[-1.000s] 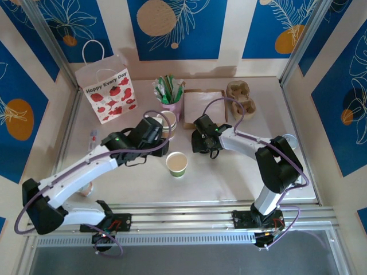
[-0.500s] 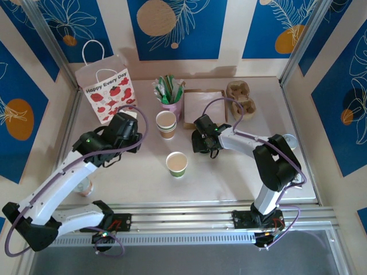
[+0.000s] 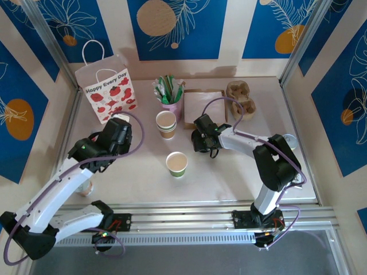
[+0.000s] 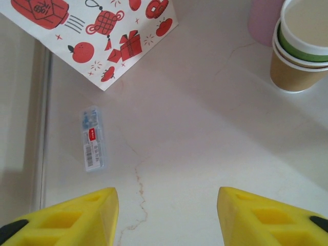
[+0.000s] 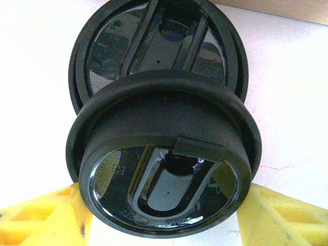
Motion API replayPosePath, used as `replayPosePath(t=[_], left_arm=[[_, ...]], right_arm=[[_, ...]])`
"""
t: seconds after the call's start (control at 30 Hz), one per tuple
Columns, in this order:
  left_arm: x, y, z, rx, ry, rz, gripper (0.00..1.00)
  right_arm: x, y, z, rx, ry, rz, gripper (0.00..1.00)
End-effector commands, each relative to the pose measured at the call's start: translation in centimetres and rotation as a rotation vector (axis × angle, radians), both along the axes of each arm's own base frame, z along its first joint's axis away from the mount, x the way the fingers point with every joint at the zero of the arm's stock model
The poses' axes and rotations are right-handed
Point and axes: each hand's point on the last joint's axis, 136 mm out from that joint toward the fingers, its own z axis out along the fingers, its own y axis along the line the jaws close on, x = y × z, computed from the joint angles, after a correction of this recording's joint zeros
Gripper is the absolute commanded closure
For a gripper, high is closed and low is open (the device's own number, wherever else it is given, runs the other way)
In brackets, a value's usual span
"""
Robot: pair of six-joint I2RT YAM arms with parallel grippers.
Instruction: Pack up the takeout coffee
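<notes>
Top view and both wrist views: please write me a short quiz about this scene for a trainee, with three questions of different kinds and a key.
1. True or false: the lone green cup has a lid on.
2. What sits in the right gripper? A) a black lid B) a tan cup C) a gift bag
3. Is the left gripper open or shut, and does it hold anything?
Key: 1 false, it is lidless. 2 A, the black lid, lying over a second lid. 3 open, holding nothing.

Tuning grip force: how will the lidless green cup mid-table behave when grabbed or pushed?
The green cup is paper with an open rim, so a firm squeeze probably ovals it. It stands alone and upright, so a push near the rim may tip it. Fill unclear, so weight uncertain.
</notes>
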Motion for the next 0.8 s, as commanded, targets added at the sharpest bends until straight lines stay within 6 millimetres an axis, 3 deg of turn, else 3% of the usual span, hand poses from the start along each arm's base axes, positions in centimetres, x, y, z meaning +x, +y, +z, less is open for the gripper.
replayPosePath(t=[0.0, 0.3, 0.6, 0.77], left_arm=[[0.2, 0.9, 0.5, 0.002, -0.066, 0.023, 0.46], [-0.2, 1.1, -0.2, -0.055, -0.129, 0.018, 0.46], [-0.4, 1.2, -0.7, -0.072, -0.134, 0.012, 0.45], [-0.6, 1.3, -0.7, -0.095, -0.133, 0.015, 0.44]], right_arm=[[-0.4, -0.4, 0.7, -0.007, -0.008, -0.006, 0.33], [-2.4, -0.3, 3.7, -0.009, -0.043, 0.032, 0.33], [-6.5, 0.7, 8.5, 0.023, -0.044, 0.128, 0.39], [-9.1, 2.0, 11.6, 0.027, -0.035, 0.207, 0.36]])
